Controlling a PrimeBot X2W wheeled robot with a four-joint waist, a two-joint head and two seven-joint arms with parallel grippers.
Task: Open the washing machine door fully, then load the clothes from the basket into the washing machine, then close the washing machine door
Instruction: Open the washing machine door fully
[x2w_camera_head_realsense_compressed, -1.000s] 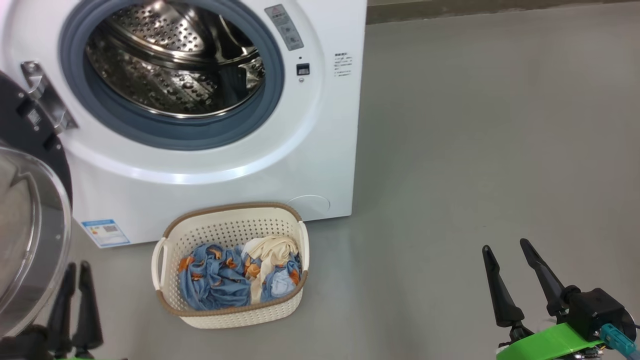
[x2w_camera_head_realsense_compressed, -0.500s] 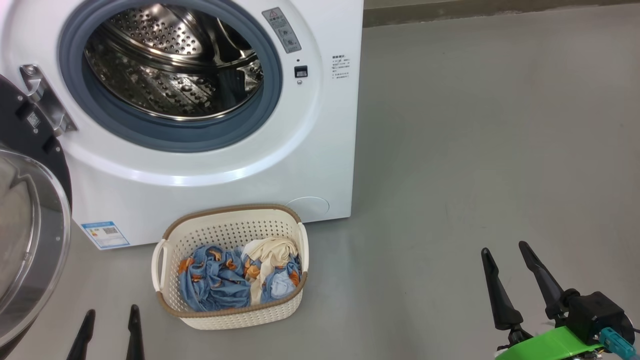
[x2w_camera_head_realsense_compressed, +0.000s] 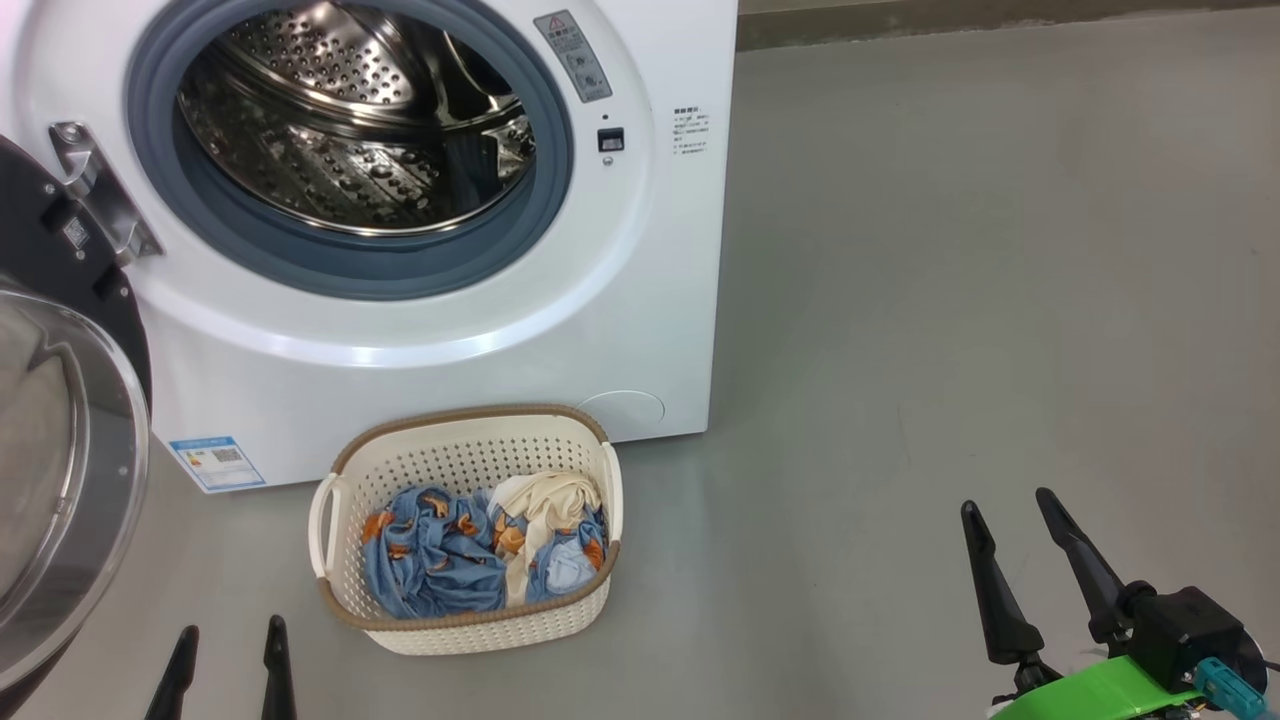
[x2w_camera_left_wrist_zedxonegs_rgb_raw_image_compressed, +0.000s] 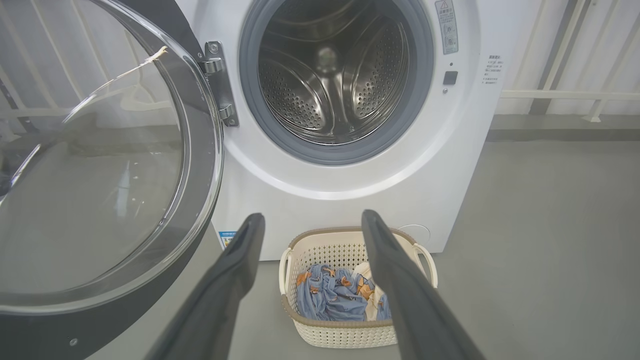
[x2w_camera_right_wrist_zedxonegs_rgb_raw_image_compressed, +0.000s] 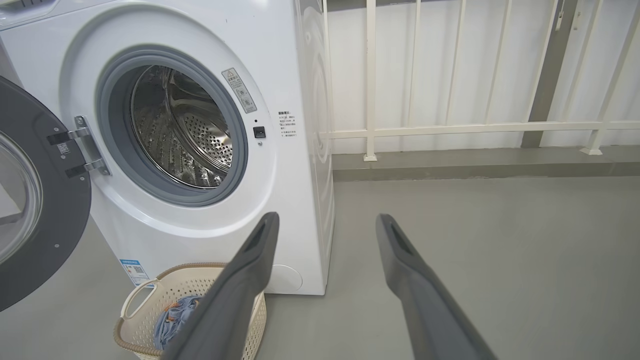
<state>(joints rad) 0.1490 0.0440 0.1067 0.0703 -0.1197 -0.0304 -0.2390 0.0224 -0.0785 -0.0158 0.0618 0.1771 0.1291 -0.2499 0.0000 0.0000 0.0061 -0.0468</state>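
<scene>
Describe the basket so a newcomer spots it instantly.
Find the big white washing machine with its round door swung open. On the grey floor before it sits the basket: small, cream, perforated plastic with a brown rim, holding crumpled blue and cream clothes.

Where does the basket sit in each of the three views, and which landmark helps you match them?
Head view: basket bottom, left of centre, before the washer.
Left wrist view: basket bottom centre.
Right wrist view: basket bottom left, cut by the edge.
Shared landmark: the blue label on the washer, up-left of the basket in every view.
</scene>
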